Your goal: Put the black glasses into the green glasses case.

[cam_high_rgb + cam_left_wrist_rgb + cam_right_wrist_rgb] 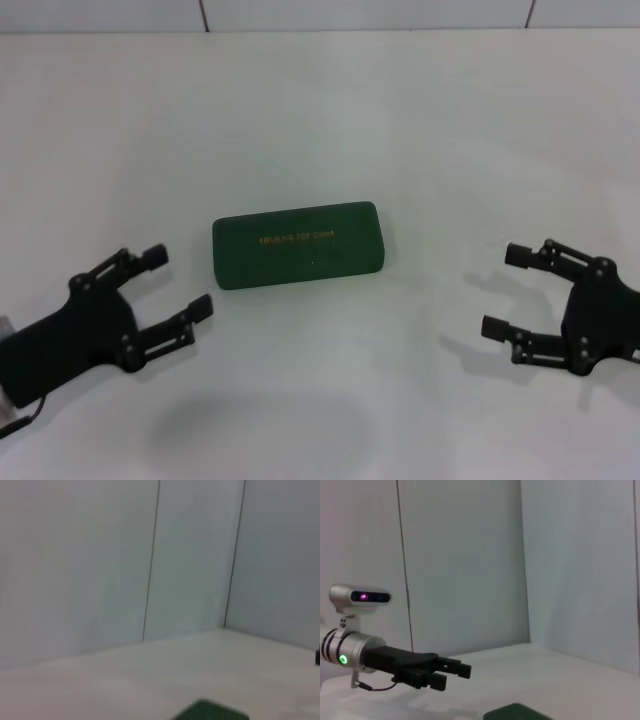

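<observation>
The green glasses case lies shut in the middle of the white table, gold lettering on its lid. A corner of it shows in the left wrist view and in the right wrist view. The black glasses are out of view. My left gripper hovers open to the case's left, nothing between its fingers; the right wrist view also shows it. On the other side of the case my right gripper is open and holds nothing.
The white table reaches back to a pale panelled wall. Both arms sit low at the near corners of the table.
</observation>
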